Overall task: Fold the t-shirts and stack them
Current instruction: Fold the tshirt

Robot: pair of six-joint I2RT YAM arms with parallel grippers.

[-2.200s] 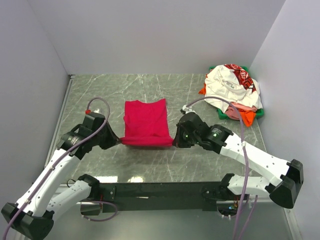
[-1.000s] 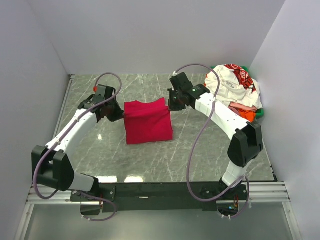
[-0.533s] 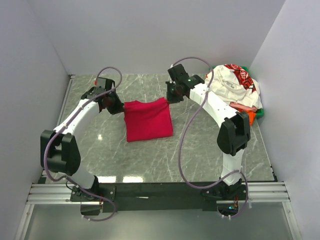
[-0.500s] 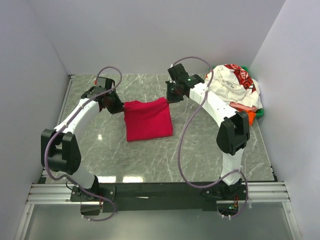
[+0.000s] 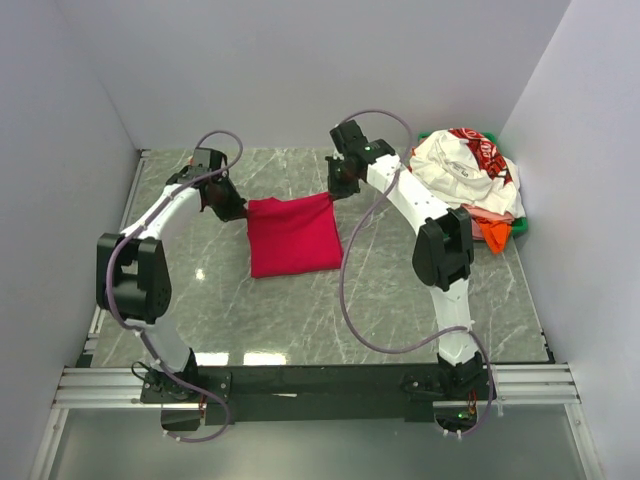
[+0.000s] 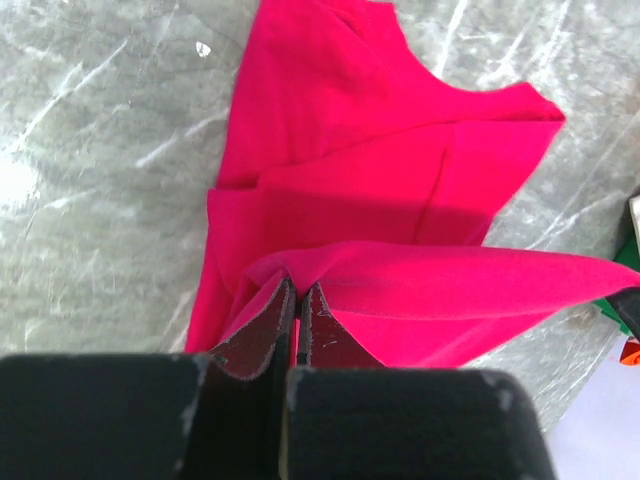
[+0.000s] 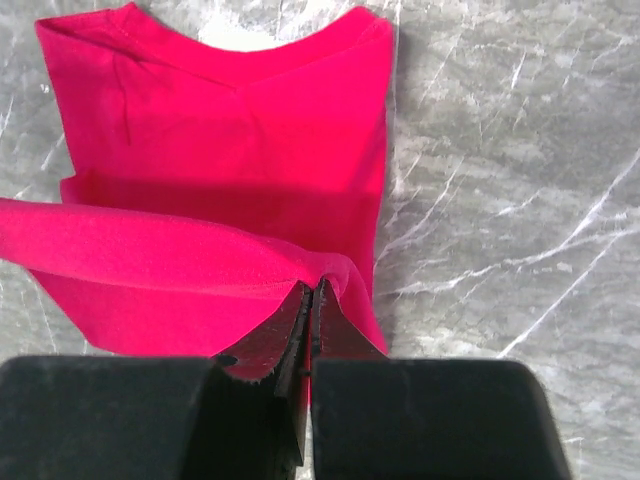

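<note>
Crimson t-shirt [image 5: 292, 238] lies on the marble tabletop [image 5: 400, 290], and I have my left tool [image 6: 298, 300] and right tool [image 7: 312, 300] each pinching its lifted far edge.

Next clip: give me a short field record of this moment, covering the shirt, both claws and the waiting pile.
shirt in work: red t-shirt, partly folded on the table
left claw: shut on the red t-shirt's raised edge
right claw: shut on the other end of that edge
held edge: lifted above the layer beneath it
waiting pile: white printed t-shirt on top, in a green container, far right
</note>
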